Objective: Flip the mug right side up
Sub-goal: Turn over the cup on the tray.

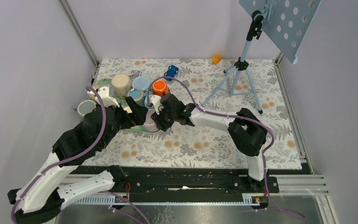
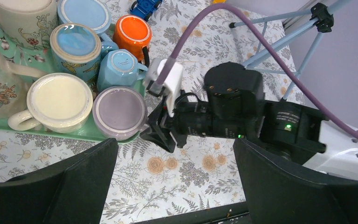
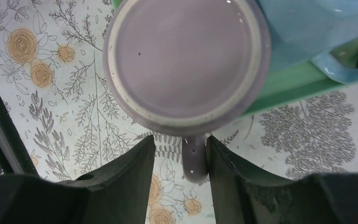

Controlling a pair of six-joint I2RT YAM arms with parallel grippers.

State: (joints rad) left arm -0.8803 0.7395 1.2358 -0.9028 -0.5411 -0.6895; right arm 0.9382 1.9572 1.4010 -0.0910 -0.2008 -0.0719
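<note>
up close, the right gripper (image 3: pixel 181 150) is straddling the handle (image 3: pixel 195 162) of the inverted lilac mug (image 3: pixel 186 60), handle pointing straight at it, jaws parted, not clamped; the left gripper (image 2: pixel 173 142) is hanging open.

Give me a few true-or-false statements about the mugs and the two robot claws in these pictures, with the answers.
1. The lilac mug is upside down, with its base facing up. True.
2. The right gripper has one finger on each side of the lilac mug's handle. True.
3. The left gripper is holding the orange mug. False: its fingers are spread wide with nothing between them, and the orange mug stands untouched among the other mugs.
4. The tray under the mugs is red. False: it is green.
5. A tripod stands on the right part of the table. True.
</note>
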